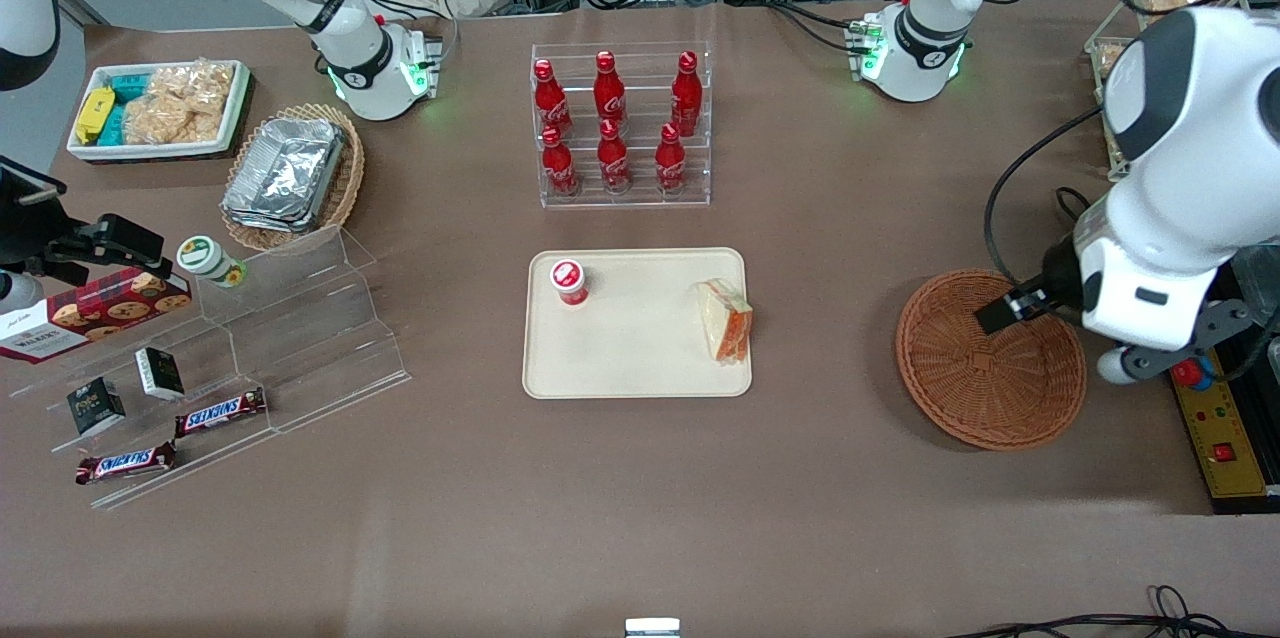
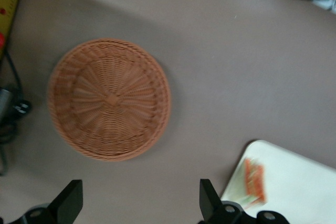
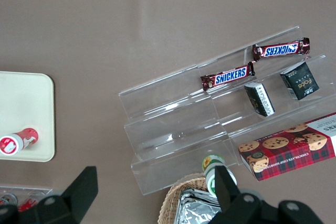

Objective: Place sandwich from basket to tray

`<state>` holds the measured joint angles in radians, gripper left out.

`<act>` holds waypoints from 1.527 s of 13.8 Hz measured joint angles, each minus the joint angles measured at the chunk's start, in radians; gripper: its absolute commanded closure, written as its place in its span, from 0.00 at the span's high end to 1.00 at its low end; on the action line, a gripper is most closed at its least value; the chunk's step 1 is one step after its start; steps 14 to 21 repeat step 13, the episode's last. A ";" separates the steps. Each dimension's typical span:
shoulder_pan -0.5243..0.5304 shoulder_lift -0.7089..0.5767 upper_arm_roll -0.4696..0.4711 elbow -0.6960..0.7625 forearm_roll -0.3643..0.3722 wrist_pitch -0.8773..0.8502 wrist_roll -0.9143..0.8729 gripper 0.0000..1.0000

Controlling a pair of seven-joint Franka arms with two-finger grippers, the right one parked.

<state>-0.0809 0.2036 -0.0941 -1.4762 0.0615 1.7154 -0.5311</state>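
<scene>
The wrapped wedge sandwich (image 1: pixel 726 319) (image 2: pixel 254 180) lies on the cream tray (image 1: pixel 640 358) (image 2: pixel 299 177), at the tray's edge nearest the working arm. The round reddish-brown basket (image 1: pixel 990 358) (image 2: pixel 109 98) sits on the table toward the working arm's end, with nothing in it. My gripper (image 1: pixel 1008 310) (image 2: pixel 140 199) hangs above the basket's rim, well clear of the table. Its fingers (image 2: pixel 207 196) are spread wide, with only bare table between them.
A small red-capped cup (image 1: pixel 569 281) (image 3: pixel 17 141) stands on the tray. A clear rack of red cola bottles (image 1: pixel 620 123) stands farther from the front camera than the tray. A clear stepped shelf (image 1: pixel 290 318) with snack bars and boxes lies toward the parked arm's end.
</scene>
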 measured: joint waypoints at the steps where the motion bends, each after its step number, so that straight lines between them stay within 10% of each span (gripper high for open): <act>1: 0.000 -0.035 0.014 -0.037 0.000 -0.001 0.057 1.00; 12: 0.115 -0.373 0.039 -0.418 -0.036 0.061 0.331 1.00; 21: 0.115 -0.384 0.040 -0.426 -0.044 0.062 0.338 1.00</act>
